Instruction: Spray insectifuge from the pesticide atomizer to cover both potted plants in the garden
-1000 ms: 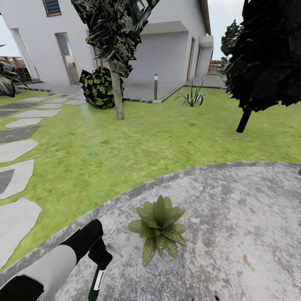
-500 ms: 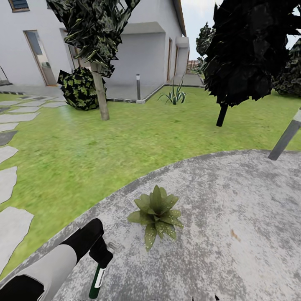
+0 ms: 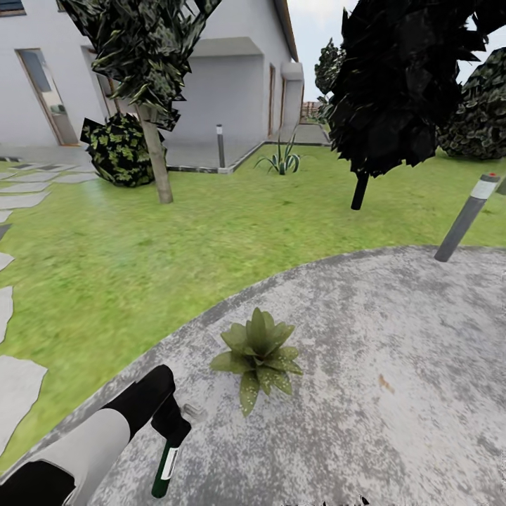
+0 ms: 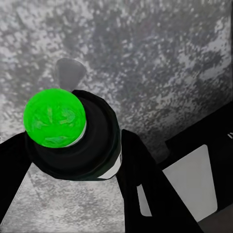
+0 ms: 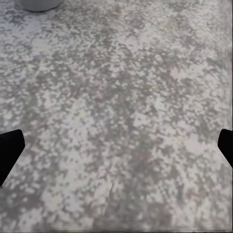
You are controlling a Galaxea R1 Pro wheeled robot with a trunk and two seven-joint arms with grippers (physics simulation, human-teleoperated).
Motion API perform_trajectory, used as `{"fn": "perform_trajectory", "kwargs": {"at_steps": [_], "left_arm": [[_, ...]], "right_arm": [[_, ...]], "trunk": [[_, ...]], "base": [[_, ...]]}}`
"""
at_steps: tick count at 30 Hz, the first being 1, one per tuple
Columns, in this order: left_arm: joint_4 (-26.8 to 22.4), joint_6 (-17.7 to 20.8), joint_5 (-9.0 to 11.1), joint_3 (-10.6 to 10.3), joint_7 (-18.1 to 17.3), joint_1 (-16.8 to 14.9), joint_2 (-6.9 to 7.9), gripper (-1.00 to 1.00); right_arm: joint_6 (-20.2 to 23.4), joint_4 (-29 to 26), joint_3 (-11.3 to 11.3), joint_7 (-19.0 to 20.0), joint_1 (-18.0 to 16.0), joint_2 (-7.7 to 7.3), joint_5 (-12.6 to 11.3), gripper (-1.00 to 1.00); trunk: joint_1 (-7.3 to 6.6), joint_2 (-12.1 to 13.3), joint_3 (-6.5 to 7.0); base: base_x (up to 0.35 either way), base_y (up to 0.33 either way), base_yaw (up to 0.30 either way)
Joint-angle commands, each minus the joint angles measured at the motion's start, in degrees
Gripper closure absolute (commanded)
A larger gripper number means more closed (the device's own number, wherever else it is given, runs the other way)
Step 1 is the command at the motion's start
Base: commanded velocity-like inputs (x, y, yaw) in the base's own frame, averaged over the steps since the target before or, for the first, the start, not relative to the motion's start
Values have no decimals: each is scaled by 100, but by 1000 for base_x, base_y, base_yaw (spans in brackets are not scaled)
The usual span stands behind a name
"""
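Aim matters: left hand (image 3: 171, 426), clamped on slim dark green spray bottle (image 3: 164, 469), should turn its nozzle toward speckled rosette (image 3: 257, 355).

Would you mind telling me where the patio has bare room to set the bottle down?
Bare patio runs from the speckled plant out to the bollard lamp. It is crowded only near the lawn edge, where the left gripper holds the bottle beside that plant.

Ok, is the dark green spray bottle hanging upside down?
No: the dark green spray bottle hangs base-down from the left gripper, spray head up.
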Motion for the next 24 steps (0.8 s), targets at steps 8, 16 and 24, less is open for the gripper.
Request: {"fn": "perform_trajectory", "kwargs": {"at_steps": [8,16,24], "left_arm": [[-15,24,-44,-9,-65,-17,-25,100],[-15,74,-48,-16,-65,-47,-59,100],[-18,88,-52,-16,-66,-75,-65,100]], "right_arm": [[-7,3,-12,-55,-4,2,60,-100],[-7,3,-20,-55,-4,2,60,-100],[-7,5,-11,-53,-4,2,60,-100]], "trunk": [[-1,-2,-5],[-1,-2,-5],[-1,-2,-5]], "base": [[0,1,-298],[73,244,-300],[122,295,-300]]}}
